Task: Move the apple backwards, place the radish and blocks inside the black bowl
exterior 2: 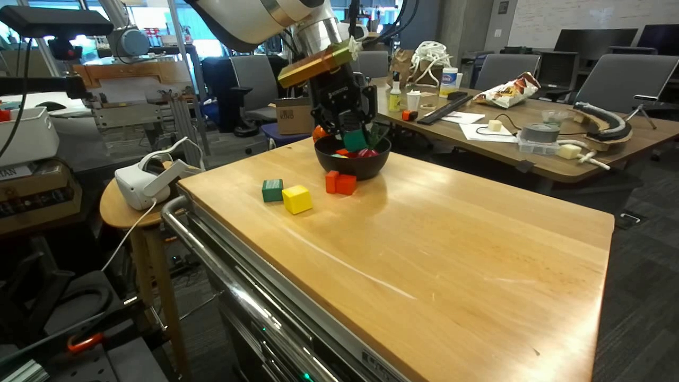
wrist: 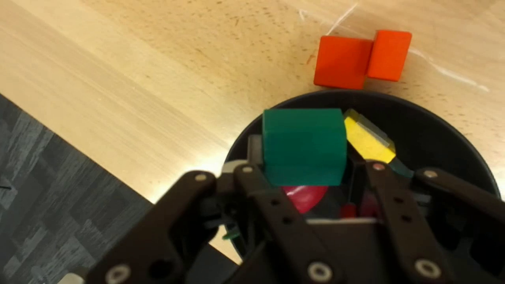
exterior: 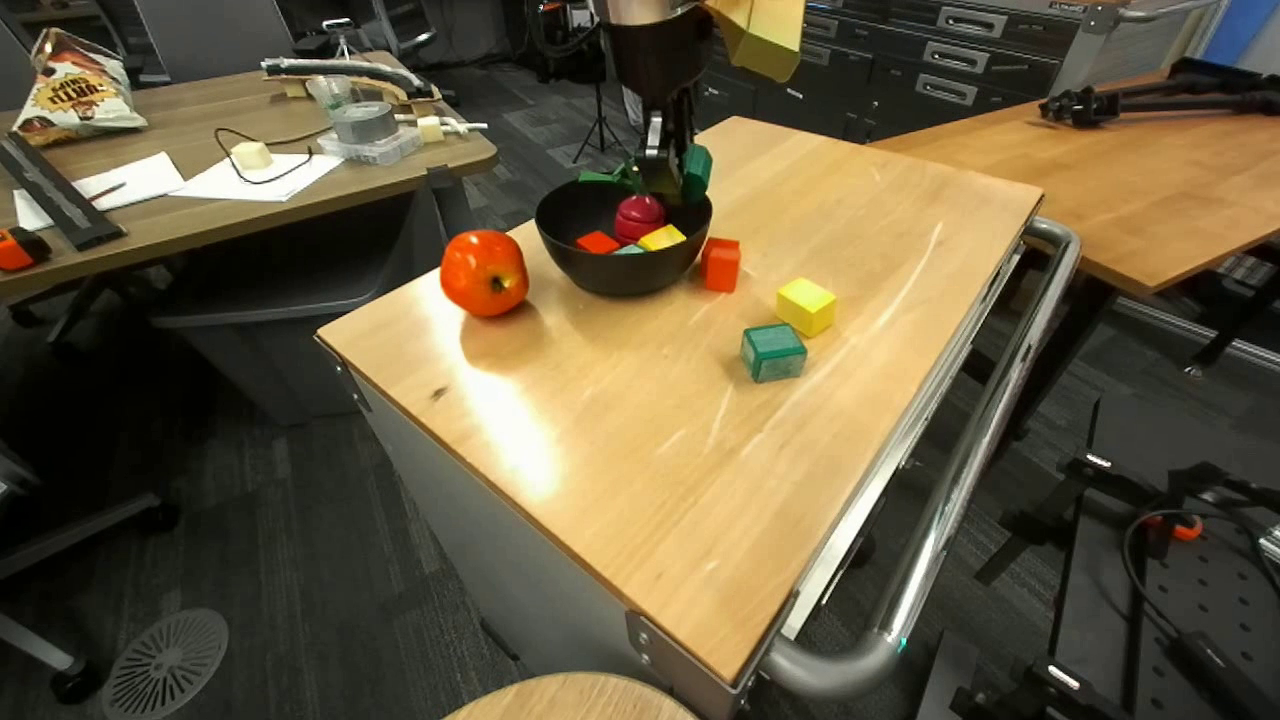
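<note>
Arm angled down, wrist seemingly tilted, jaws clamped partway apart

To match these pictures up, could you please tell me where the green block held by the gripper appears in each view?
In an exterior view, the green block is high up, just right of centre.
In an exterior view, the green block is above mid-height, just right of centre.
In the wrist view, the green block is at mid-height, right of centre.
Shared landmark: the black bowl, visible in all three.
</note>
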